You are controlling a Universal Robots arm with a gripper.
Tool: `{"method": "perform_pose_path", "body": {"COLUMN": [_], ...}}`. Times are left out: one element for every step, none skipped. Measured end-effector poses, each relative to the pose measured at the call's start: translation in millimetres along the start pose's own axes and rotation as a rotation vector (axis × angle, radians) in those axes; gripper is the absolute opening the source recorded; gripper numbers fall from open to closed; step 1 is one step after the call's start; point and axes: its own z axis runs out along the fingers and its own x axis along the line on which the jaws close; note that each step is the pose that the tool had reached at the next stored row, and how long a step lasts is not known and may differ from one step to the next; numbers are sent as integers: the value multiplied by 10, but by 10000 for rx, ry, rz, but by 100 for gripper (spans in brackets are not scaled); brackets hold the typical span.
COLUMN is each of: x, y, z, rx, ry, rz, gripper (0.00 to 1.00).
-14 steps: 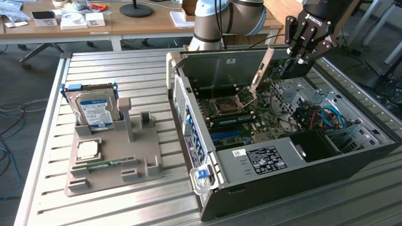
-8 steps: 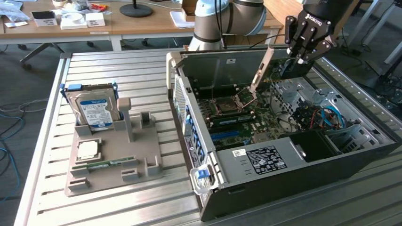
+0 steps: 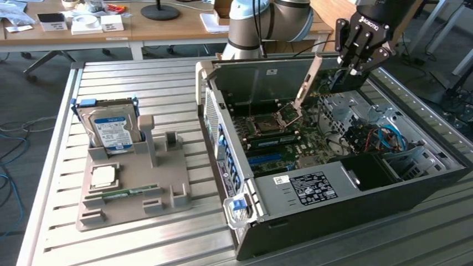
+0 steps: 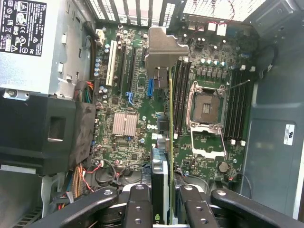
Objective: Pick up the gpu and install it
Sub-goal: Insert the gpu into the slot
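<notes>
My gripper (image 3: 353, 67) hangs over the far side of the open computer case (image 3: 355, 205), shut on the gpu (image 3: 342, 82). The card hangs edge-down, and its silver bracket (image 3: 309, 83) slants down toward the motherboard (image 3: 296, 141). In the wrist view the gpu (image 4: 164, 52) is seen edge-on between my gripper's (image 4: 160, 192) black fingers (image 4: 137, 199). There its bracket hovers above the board between the expansion slots (image 4: 121, 64) and the memory slots (image 4: 180, 90). The card stays clear of the board.
The exterior view's left has a grey holder (image 3: 133, 188) on the slatted table, carrying a hard drive (image 3: 111, 127), a processor (image 3: 103, 176) and a green memory stick (image 3: 129, 193). Inside the case are the power supply (image 3: 307, 185), a drive cage (image 3: 369, 169) and loose cables (image 3: 377, 136).
</notes>
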Motion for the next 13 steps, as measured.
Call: {"method": "perform_pose_path", "body": {"x": [0,0,0,0,0,0,0,0,0,0,0,0,0], "y": [1,1,1,1,1,1,1,1,2,1,2,2,1], "z": [2,3,3,4,4,4,4,6,9,8,9,8,9], "rx": [10,20,21,21,22,22,22,28,41,42,42,42,42], "ry": [1,2,2,1,1,1,1,-14,-41,-45,-44,-43,-44], "rz": [1,0,-1,-2,-2,-1,-1,-1,-3,-3,-3,-3,-4], "gripper": [27,27,27,27,27,27,27,27,27,27,27,27,27]}}
